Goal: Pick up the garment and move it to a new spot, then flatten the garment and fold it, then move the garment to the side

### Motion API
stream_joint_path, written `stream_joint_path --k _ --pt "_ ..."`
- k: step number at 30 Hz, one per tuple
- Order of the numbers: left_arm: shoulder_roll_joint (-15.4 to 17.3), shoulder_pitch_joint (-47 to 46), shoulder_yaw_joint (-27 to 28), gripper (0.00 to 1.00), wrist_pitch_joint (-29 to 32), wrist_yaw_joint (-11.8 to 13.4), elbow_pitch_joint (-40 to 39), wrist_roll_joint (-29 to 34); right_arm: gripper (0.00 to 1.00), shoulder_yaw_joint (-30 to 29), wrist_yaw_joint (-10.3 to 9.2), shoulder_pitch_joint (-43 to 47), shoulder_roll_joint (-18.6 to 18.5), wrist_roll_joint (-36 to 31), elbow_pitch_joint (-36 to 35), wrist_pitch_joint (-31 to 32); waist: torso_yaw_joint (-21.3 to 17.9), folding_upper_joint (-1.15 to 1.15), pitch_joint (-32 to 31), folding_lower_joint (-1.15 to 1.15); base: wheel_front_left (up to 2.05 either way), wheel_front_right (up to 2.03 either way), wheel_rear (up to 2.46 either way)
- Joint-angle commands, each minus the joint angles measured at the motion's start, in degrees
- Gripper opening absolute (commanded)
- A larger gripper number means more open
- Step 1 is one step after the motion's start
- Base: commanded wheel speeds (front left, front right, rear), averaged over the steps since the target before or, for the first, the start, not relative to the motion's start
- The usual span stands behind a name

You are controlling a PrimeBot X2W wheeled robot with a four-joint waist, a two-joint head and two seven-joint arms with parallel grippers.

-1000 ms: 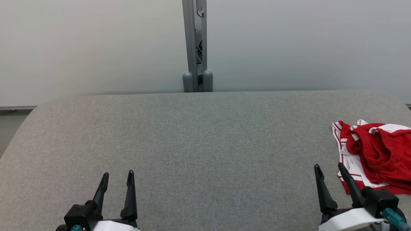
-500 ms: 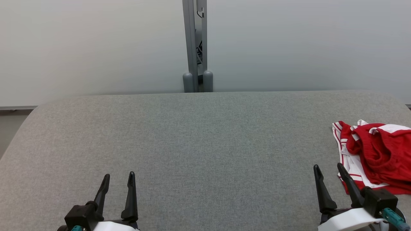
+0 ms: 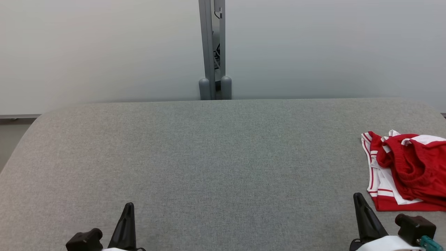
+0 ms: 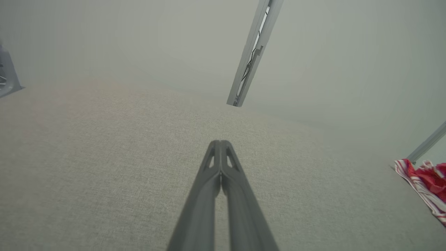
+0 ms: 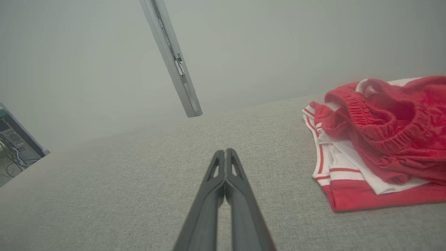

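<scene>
A broad table covered in grey, tightly woven fabric point(image 3: 223, 157), its far corners rounded, fills the robot's workspace, backed by smooth, pale frosted wall panels point(image 3: 104, 52). At 12 o'clock, a slim grey metal post point(image 3: 211, 48) rises behind the table's far edge, with two rounded grey caps point(image 3: 215, 89) at its foot and dark cables visible in its central slot. The task's thing, a crumpled red and white garment point(image 3: 407, 170) of soft knit cloth, lies at 3 o'clock by the table's right edge. Its gathered elastic waistband is bunched on top, and a flat white layer trimmed with thin red stripes and a wide red hem is spread beneath. The left gripper point(image 3: 129, 206), at 7 o'clock, shows its long dark tapered fingers pressed together, tips meeting over bare cloth in the left wrist view. The right gripper point(image 3: 357, 196), at 5 o'clock, has its jaws likewise together and holding nothing, near the garment's red hem but apart from it. Past the table's corner, the right wrist view catches a corner of cabled equipment point(image 5: 12, 146).
</scene>
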Motion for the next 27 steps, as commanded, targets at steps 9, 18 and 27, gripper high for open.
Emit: stream_joint_path --k 9,18,27 --pt "0.21 -2.66 1.72 0.0 2.57 -1.33 -1.27 -9.25 0.0 -1.38 0.0 -0.9 -0.38 10.12 -2.73 2.22 0.01 0.0 0.25 0.0 0.0 0.0 0.0" --pt "0.26 -3.61 2.94 0.0 4.92 -2.31 -1.5 -16.94 0.0 -2.39 0.0 -0.77 -0.47 18.49 -4.04 4.2 0.02 0.0 0.51 0.0 0.0 0.0 0.0" --pt "0.31 -4.46 4.05 0.0 7.04 -3.19 -1.68 -23.87 0.0 -3.27 0.0 -0.68 -0.55 26.03 -5.18 6.01 0.03 0.0 0.77 0.0 0.0 0.0 0.0"
